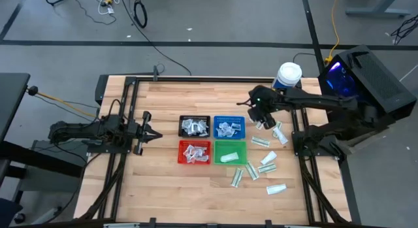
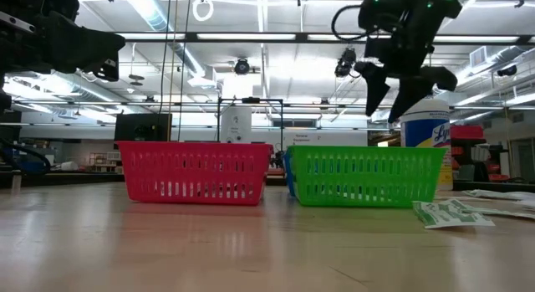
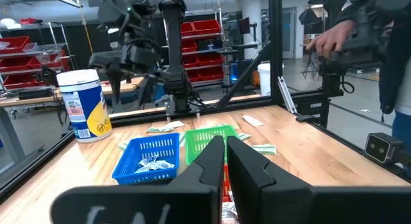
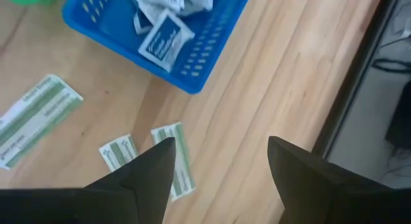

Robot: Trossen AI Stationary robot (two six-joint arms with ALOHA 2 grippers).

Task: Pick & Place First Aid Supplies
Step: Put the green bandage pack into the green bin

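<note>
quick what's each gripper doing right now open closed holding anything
Left gripper: closed, holding nothing.
Right gripper: open, empty, beside the blue tray.

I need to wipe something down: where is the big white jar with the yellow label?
In the high view the white jar with the yellow label stands at the table's far edge on the right side, just behind the open right gripper and beyond the blue mesh tray.

hidden: black tray [image 1: 194, 126] behind red tray [image 2: 194, 171] in low view | cut off: green-striped packet [image 4: 29, 124] at right wrist view's edge | too small: packet print
</note>
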